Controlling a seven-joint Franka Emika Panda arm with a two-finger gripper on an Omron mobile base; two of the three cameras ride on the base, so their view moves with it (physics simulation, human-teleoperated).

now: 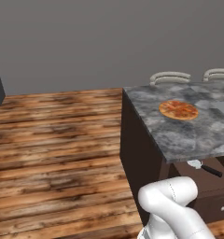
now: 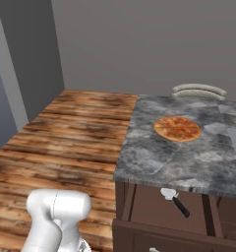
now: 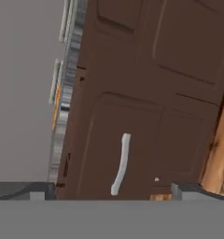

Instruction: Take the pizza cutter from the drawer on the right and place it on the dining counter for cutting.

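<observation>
Pincer (image 3: 104,192) facing drawer (image 3: 132,154), cutter (image 2: 174,199) inside

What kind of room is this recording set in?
Most likely a simulated kitchen or dining area: a grey marbled dining counter on dark brown cabinets carries a pizza, an open drawer under its edge holds a pizza cutter, and chair backs stand behind it.

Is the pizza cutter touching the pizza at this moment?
Apart. In the right base view the pizza lies on the dining counter, while the pizza cutter lies lower down in the open drawer, below the counter's edge.
</observation>
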